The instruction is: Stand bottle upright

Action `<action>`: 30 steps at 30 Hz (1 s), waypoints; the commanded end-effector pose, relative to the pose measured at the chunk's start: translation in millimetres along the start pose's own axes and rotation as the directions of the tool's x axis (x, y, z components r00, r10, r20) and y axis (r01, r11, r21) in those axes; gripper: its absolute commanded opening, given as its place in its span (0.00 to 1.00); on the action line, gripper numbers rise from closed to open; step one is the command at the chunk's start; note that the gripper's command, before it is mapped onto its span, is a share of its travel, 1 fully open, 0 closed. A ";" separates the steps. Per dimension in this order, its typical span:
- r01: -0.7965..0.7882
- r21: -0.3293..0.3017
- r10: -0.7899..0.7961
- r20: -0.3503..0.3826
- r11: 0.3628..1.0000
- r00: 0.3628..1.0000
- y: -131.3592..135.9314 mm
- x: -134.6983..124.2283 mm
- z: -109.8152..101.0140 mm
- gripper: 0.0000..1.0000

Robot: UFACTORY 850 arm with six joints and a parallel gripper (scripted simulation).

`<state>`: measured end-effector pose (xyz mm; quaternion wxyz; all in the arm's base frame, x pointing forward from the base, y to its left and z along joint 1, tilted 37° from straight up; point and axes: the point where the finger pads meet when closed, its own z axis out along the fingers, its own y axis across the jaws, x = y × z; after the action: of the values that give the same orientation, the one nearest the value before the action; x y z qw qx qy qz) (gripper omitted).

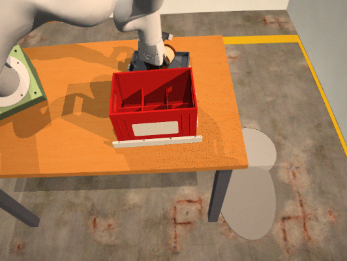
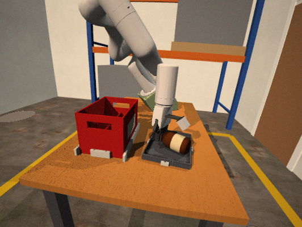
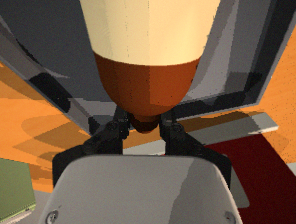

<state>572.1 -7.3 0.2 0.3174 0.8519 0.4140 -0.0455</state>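
I can read no writing anywhere from my seat. The pale panel on the red crate (image 1: 153, 104) is blank, and the cream band around the bottle (image 2: 176, 142) carries no lettering I can make out.

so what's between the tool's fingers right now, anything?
The neck of the fallen bottle, pinched between the tool's two fingers. The wrist view shows it; the exterior view shows the bottle on its side in the grey tray.
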 end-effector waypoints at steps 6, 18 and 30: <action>0.000 -0.001 0.000 -0.001 1.000 1.000 0.5 0.6 -5.1 0.00; 0.000 -0.001 0.000 -0.001 1.000 1.000 0.5 0.6 -13.6 0.00; 0.000 -0.001 0.000 -0.001 1.000 1.000 0.5 0.6 -26.9 0.00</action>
<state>567.8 6.4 19.0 0.3174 0.8519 0.4140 -0.0455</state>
